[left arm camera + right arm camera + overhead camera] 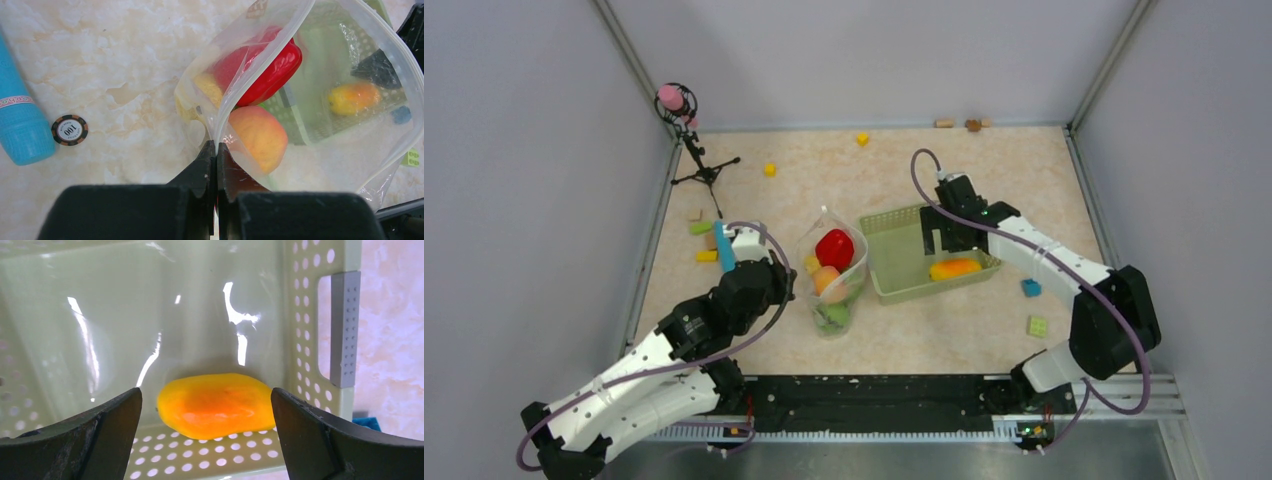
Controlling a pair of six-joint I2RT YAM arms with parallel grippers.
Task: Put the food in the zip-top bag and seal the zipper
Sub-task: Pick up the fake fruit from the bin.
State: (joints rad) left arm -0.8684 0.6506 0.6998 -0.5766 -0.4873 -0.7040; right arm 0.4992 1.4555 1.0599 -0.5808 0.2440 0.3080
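Note:
The clear zip-top bag (832, 270) lies mid-table, its mouth open. Inside are a red pepper (834, 247), a peach-orange fruit (827, 280), a yellow piece (811, 264) and green food (832, 314). My left gripper (216, 146) is shut on the bag's mouth edge with the whitish zipper strip (260, 65), beside the peach fruit (257, 137) and red pepper (270, 67). My right gripper (206, 407) is open inside the pale green basket (894, 262), its jaws on either side of a yellow-orange fruit (217, 404) lying by the basket wall, apart from it. That fruit also shows in the top view (954, 268).
A blue tube (20, 120) and a poker chip (69, 130) lie left of the bag. Coloured blocks (705, 240) sit at the left, blue (1030, 288) and green (1037, 326) blocks right of the basket, yellow cubes (769, 169) farther back. A small tripod (694, 150) stands back left.

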